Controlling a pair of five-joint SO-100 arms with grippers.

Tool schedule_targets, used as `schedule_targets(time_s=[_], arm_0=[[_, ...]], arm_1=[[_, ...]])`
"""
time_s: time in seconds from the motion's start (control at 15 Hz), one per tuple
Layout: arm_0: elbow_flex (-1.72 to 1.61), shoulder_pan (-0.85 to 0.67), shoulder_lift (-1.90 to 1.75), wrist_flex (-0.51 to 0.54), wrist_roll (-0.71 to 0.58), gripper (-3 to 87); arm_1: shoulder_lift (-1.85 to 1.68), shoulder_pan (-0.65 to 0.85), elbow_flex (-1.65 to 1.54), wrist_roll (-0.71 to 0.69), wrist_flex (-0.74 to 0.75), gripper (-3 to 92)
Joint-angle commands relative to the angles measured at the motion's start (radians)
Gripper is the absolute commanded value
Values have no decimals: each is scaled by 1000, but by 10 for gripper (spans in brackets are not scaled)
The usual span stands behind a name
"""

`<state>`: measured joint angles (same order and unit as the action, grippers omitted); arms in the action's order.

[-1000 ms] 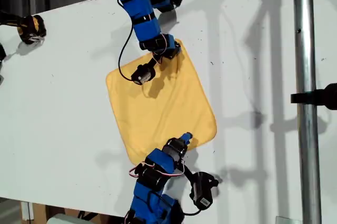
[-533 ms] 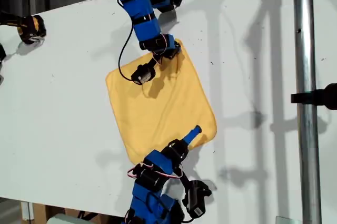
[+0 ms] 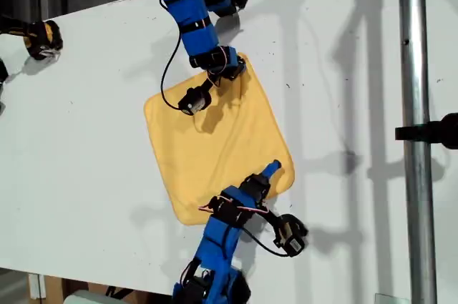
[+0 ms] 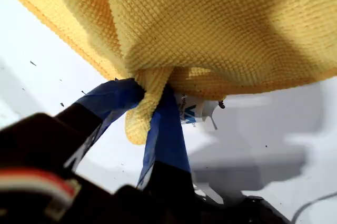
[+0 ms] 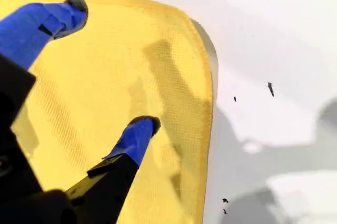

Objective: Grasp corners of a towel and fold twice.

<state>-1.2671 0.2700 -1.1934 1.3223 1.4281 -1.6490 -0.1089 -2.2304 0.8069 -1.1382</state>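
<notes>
Ext view: bright, even light, sharp; white surface (image 3: pixel 93 104) w/ soft grey shadows of arms & pole. First wrist view: towel (image 4: pixel 210 29) weave crisp, dark blurred foreground, shade under cloth. Second wrist view: end effector fingers (image 5: pixel 134 139) slightly soft, shadows on cloth.

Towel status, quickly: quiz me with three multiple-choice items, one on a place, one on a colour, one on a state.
1. Where is my second hand?
A. over the towel
B. on the metal pole
C. off the table
2. What colour is the towel?
A. blue
B. yellow
C. white
3. What is my first hand doing?
A. open above bare table
B. shut on a towel corner
C. out of view

Answers: A, its jaws are spread just above the cloth; B, mustard-yellow weave in every view; B, the hemmed tip is pinched in it.
</notes>
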Motion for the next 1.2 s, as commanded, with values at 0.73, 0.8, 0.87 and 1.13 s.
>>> schedule_targets(time_s=[0.73,0.8,0.87,1.13], arm_0=[[3,80,238,-118,276,164],[-5,78,238,-115,291,102],[-11,75,238,-115,293,31],[-26,80,236,-130,307,-26]], arm_1=[[2,-8,26,-12,9,-1],[2,-8,26,-12,8,-1],[2,-9,26,-11,8,-1],[2,-11,25,-9,6,-1]])
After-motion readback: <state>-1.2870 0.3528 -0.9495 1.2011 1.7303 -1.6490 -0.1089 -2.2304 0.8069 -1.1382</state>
